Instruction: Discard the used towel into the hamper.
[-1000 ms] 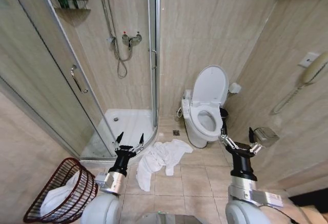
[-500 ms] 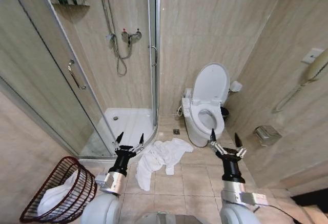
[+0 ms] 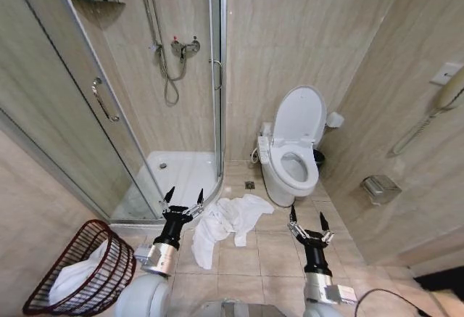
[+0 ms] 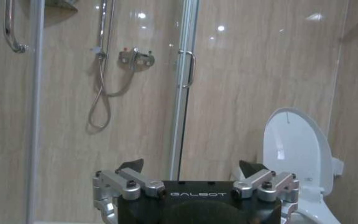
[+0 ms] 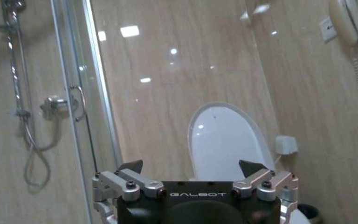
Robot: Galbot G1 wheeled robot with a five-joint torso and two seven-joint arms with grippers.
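A crumpled white towel lies on the tiled floor in front of the shower stall. The hamper, a dark reddish-brown wire basket, stands at the lower left with white cloth inside it. My left gripper is open and points forward just left of the towel, above the floor. My right gripper is open too, raised to the right of the towel, in front of the toilet. In the left wrist view the left gripper holds nothing; in the right wrist view the right gripper holds nothing either.
A glass shower stall with its door handle fills the left. A white toilet with its lid up stands by the back wall. A small dark bin sits beside it, a paper holder on the right wall.
The right arm has dropped and swung left, from beside the paper holder to in front of the toilet. The camera shifted slightly. The left arm and the towel are unchanged.
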